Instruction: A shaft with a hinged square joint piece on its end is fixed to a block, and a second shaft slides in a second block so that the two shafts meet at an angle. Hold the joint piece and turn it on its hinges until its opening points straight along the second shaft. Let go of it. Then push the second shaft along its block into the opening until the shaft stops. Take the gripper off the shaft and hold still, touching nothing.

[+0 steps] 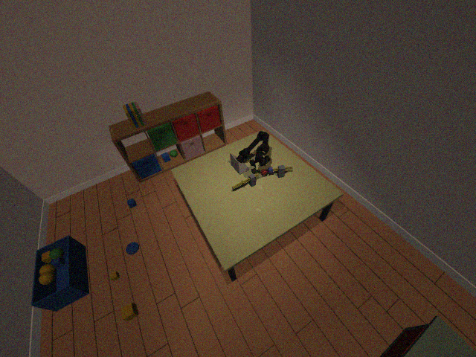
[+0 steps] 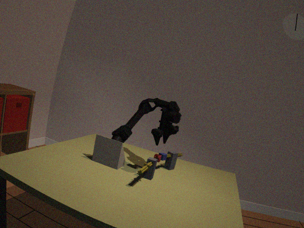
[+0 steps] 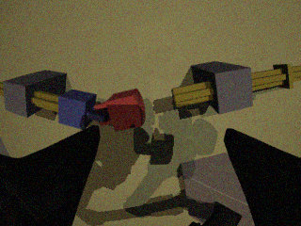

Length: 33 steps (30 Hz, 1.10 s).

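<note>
My gripper [image 2: 160, 144] [image 3: 165, 134] is open and empty, above the two shafts, touching neither. The red square joint piece [image 1: 264, 172] [image 2: 157, 157] [image 3: 127, 109] hangs on its hinge beside the blue part [image 2: 162, 156] [image 3: 75, 108] of the first shaft, which is held in a grey block [image 1: 280, 171] [image 2: 171, 160] [image 3: 16, 96]. Its wide end faces roughly towards the second shaft; I cannot tell whether exactly. The yellow second shaft [image 1: 240, 184] [image 2: 145, 168] [image 3: 190, 95] passes through another grey block [image 1: 252, 180] [image 2: 150, 171] [image 3: 232, 89]. A gap separates its near end from the joint piece.
A grey upright panel [image 1: 237, 165] [image 2: 108, 152] stands on the yellow-green table [image 1: 261, 230] [image 2: 191, 196] beside the arm's base, left of the shafts in the exterior view. A collar [image 3: 284, 76] sits on the second shaft's outer part. Shadows of the arm fall below the gripper.
</note>
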### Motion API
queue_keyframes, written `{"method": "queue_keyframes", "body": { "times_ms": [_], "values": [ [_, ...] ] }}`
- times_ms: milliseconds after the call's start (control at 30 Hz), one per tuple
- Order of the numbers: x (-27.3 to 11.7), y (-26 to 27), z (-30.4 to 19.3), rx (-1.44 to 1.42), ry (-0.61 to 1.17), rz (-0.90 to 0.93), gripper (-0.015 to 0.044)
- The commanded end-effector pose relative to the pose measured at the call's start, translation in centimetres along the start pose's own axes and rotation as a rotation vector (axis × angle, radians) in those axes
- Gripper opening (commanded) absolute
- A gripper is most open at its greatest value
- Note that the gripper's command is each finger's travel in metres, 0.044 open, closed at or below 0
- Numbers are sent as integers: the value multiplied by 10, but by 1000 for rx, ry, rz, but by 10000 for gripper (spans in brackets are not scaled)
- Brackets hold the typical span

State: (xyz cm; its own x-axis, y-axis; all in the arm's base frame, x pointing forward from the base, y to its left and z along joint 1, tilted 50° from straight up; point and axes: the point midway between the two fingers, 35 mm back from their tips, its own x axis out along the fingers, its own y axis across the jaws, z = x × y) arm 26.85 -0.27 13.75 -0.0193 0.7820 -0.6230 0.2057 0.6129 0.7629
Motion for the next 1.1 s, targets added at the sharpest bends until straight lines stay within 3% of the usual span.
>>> {"method": "queue_keyframes", "body": {
  "times_ms": [0,1067],
  "values": [
    [5,-6,1,137,16,23,440],
    [33,-52,8,1212,196,112,440]
  ]
}}
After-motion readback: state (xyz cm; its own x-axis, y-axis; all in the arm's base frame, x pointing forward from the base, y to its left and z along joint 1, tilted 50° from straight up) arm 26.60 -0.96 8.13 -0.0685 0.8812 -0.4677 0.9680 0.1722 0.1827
